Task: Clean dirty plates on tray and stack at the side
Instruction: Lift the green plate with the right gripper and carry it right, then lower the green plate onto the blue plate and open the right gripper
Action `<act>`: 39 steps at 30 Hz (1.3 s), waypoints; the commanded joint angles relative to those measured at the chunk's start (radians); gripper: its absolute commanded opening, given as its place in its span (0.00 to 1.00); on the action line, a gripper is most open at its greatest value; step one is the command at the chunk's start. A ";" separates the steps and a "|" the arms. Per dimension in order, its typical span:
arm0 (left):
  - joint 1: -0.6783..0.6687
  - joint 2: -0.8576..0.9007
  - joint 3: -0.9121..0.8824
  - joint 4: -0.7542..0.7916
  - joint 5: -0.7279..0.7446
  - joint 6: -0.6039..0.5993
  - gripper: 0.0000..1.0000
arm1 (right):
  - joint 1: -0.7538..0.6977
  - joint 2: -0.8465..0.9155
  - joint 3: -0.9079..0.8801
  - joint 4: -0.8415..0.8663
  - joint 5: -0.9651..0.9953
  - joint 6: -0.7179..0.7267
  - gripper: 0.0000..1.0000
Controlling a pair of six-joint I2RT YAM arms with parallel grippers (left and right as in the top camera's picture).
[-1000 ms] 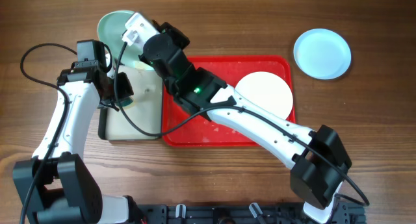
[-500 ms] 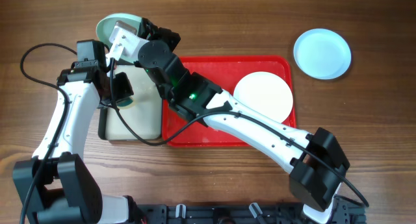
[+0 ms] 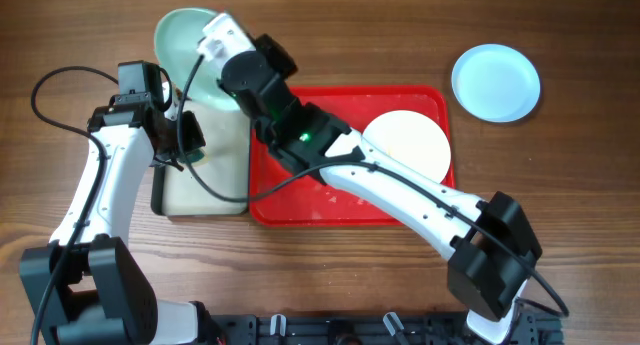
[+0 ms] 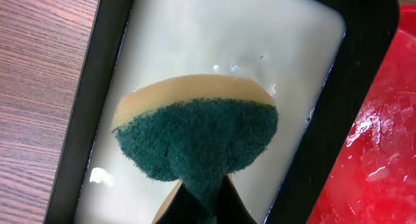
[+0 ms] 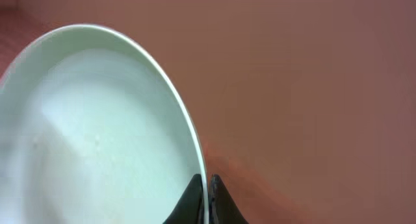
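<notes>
a: where does everything sit from the grippers?
b: the red tray point(image 3: 300, 207) lies under the right arm, on the robot's side of the right gripper point(image 3: 207, 57). the white plate point(image 3: 405, 145) rests in it, well off to that gripper's right. the black-rimmed tray point(image 3: 158, 200) is directly below the left gripper point(image 3: 188, 145).
a: and the plate in hand?
b: the aqua plate point(image 3: 178, 43) is pinched at its rim between the right gripper's closed jaws. it is tilted, out past the far end of the black-rimmed tray. a pale blue plate point(image 3: 495, 82) sits on the table far to the right, off the tray.
a: left side?
b: clamped on the sponge point(image 4: 201, 139), green side toward its camera.
a: what does the next move hang on?
b: i judge the held plate lies just ahead of the left gripper, away from the robot, apart from the sponge. the left arm is nearer, but the held plate must go onto the pale blue plate at far right, and the tilt sets the angle
</notes>
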 commanded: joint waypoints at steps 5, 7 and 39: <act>0.001 -0.026 -0.003 0.003 -0.012 -0.011 0.04 | -0.146 0.002 0.010 -0.218 -0.459 0.564 0.04; 0.001 -0.026 -0.003 0.004 -0.012 -0.011 0.04 | -0.202 -0.020 0.010 -0.267 -0.571 0.566 0.04; 0.001 -0.026 -0.003 0.010 0.007 -0.011 0.04 | -1.272 0.130 0.009 -0.709 -0.599 0.482 0.04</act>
